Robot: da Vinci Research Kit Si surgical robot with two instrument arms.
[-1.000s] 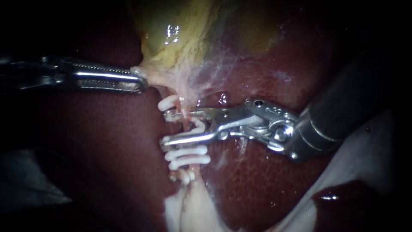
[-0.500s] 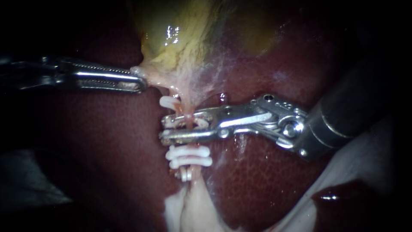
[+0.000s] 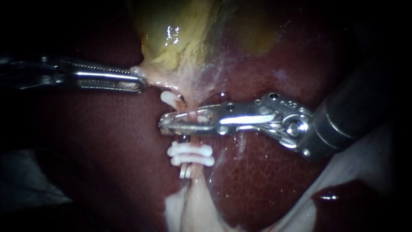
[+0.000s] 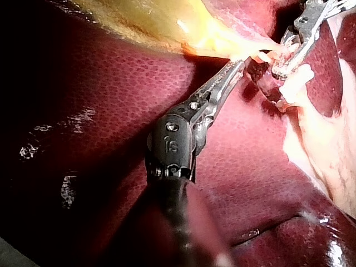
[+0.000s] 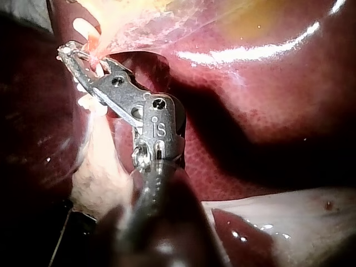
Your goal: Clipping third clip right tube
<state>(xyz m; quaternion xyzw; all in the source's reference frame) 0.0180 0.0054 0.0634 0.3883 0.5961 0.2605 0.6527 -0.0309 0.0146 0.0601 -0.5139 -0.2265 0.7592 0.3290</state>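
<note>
The yellow-green gallbladder (image 3: 180, 38) narrows to a thin pink tube (image 3: 185, 105) that runs down over the dark red liver (image 3: 107, 141). My left instrument (image 3: 139, 80) comes in level from the left, its jaws shut on the pale tissue at the gallbladder's neck (image 4: 236, 65). My right instrument (image 3: 165, 123) lies across the tube, its jaws squeezed together on a white clip around it (image 5: 69, 53). One white clip (image 3: 168, 98) sits on the tube just above those jaws, and two more white clips (image 3: 191, 154) sit below them.
Pale fatty tissue (image 3: 189, 210) spreads under the lowest clips. A whitish sheet (image 3: 369, 163) and a dark wet lobe (image 3: 343, 197) lie under the right instrument's shaft. In the left wrist view the right instrument (image 4: 297, 39) sits just beyond the left jaws.
The right instrument's jaws have closed from wide apart to nearly together across the tube, squeezing the clip, and its shaft has swung slightly upward. The left instrument has held still.
</note>
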